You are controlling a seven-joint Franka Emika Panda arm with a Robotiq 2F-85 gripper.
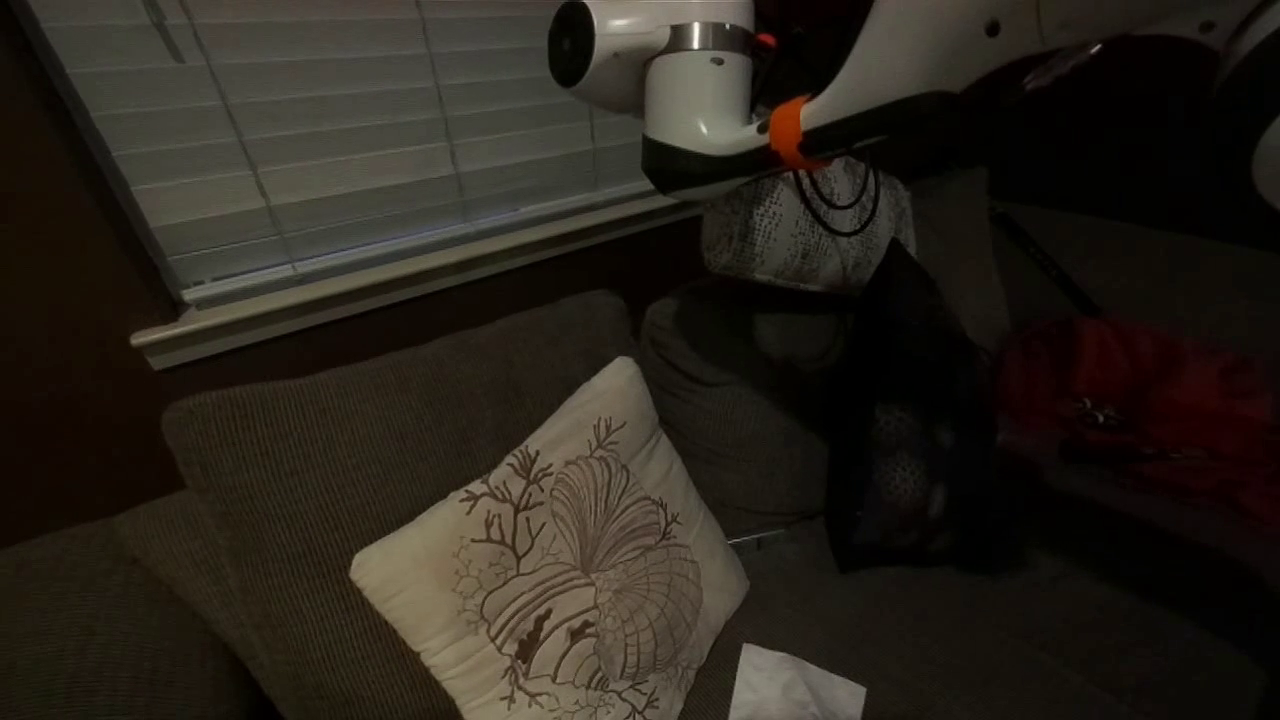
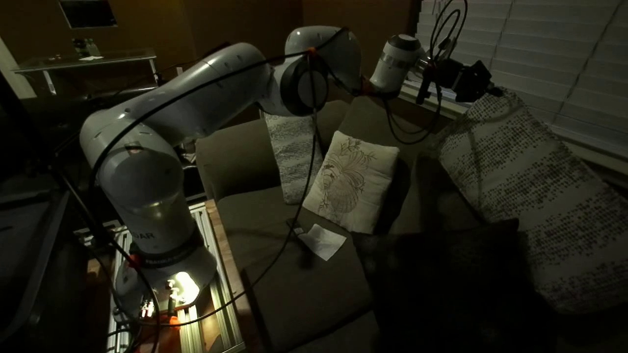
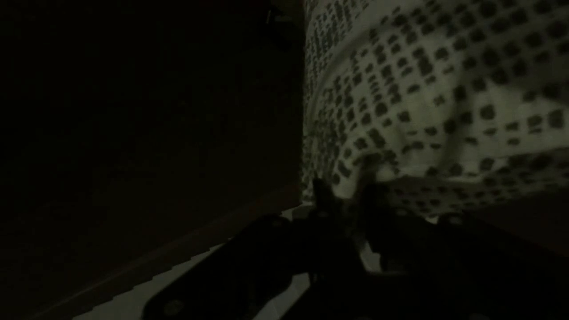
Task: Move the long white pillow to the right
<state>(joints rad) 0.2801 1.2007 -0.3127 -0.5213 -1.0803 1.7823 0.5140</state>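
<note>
Long pillow (image 2: 535,191): below the gripper (image 3: 349,195), one upper corner pinched, jaws narrow on the cloth. In an exterior view its long axis slants down-right from the grip; dark pillow (image 2: 441,279) overlaps its left side there. Can't tell if the lower end is borne. My guess: going right, that end trails and may drag.

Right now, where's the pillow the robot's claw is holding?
The long white pillow is at the right of an exterior view, its top corner in the gripper, in front of the window blinds.
</note>
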